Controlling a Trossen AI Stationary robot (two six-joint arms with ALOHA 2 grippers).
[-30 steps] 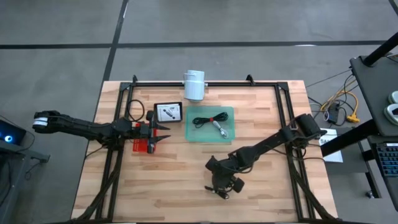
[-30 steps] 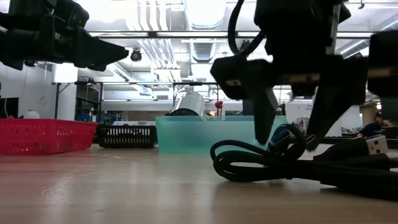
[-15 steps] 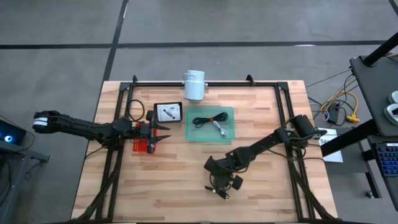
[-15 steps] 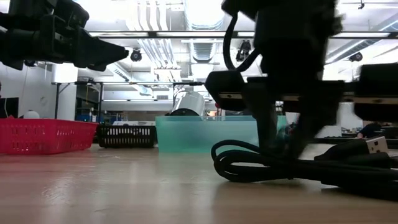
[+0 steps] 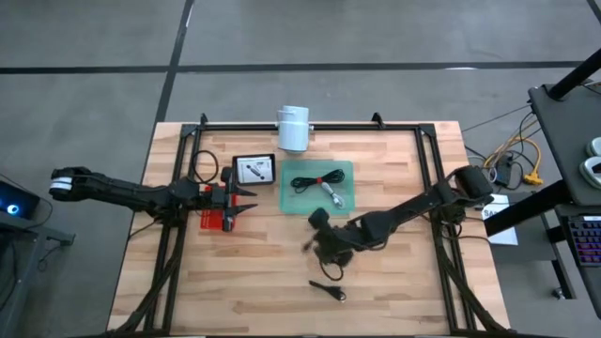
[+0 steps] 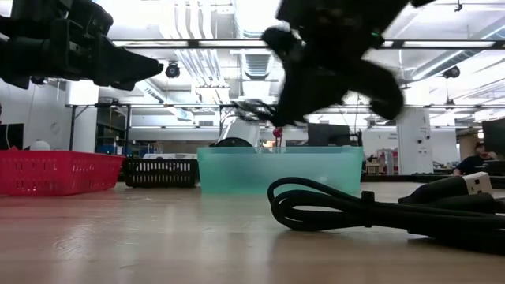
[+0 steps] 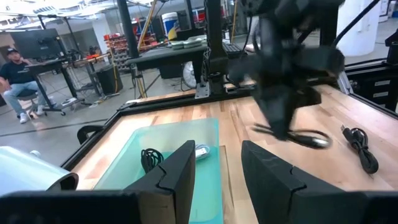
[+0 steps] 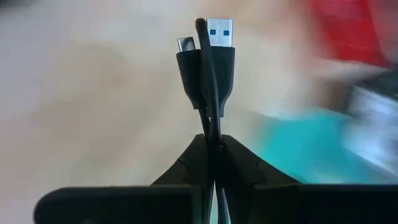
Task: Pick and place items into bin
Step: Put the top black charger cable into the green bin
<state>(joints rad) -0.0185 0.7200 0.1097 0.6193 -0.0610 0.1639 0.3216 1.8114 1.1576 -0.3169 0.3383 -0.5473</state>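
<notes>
**A:** What containers are on the wooden table [image 5: 254, 272], and what is in them?

**B:** A shallow teal bin [image 5: 317, 187] sits near the table's far middle. Inside lies a coiled black cable [image 5: 310, 181] with a red tie beside a small white one. Just beside it is a small black tray [image 5: 254, 169] holding a white printed card [image 5: 254, 170]. A red basket [image 5: 218, 220] sits under the left gripper [image 5: 246, 200].

**A:** What are the grippers doing?

**B:** The right gripper [image 5: 324, 246] hangs above the table just in front of the teal bin, its fingers [image 8: 239, 162] pressed together on a black USB cable [image 8: 207, 59], plugs sticking up. The left gripper hovers by the black tray, fingers [image 7: 177, 171] parted, holding nothing.

**A:** Anything loose?

**B:** Another bundled black cable [image 5: 328, 291] lies on the table's near side, well apart from the bin.
</notes>
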